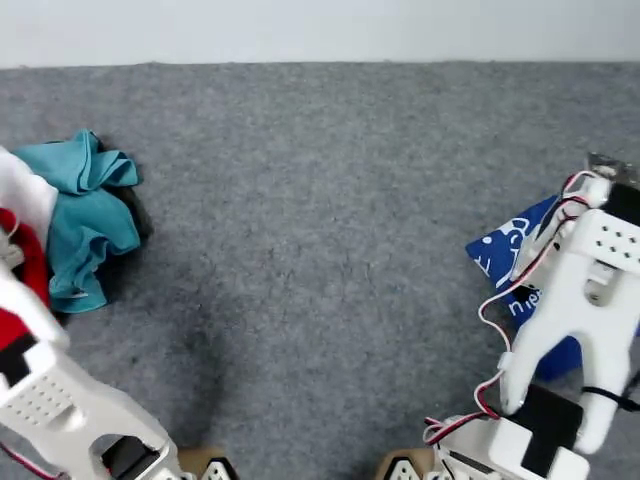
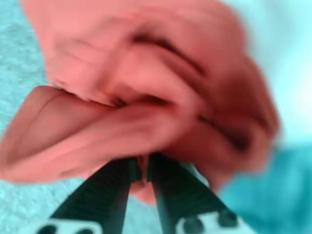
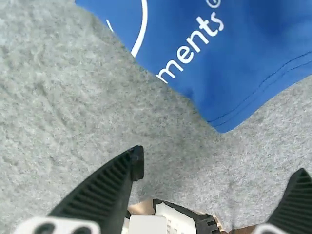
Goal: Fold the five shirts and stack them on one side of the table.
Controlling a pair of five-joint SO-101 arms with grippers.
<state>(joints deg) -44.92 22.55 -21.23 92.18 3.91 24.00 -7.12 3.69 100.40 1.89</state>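
Observation:
A heap of crumpled shirts lies at the table's left edge: a teal shirt (image 1: 85, 215) on top, a white one (image 1: 25, 195), a red shirt (image 1: 30, 265) and something dark underneath (image 1: 135, 215). My left arm (image 1: 55, 400) stretches from the front left corner to this heap. My left gripper (image 2: 144, 170) is shut on a fold of the red shirt (image 2: 126, 83), whose cloth bunches just past the fingertips. A blue shirt (image 1: 500, 250) with white print lies flat at the right, partly under my right arm (image 1: 580, 300). My right gripper (image 3: 217, 170) hangs open above bare cloth, just off the hem of the blue shirt (image 3: 234, 53).
Grey felt (image 1: 320, 250) covers the table, with a wide bare stretch through the middle. A white wall (image 1: 320, 30) runs along the far edge. The arm bases and their wiring (image 1: 480, 420) stand at the front edge.

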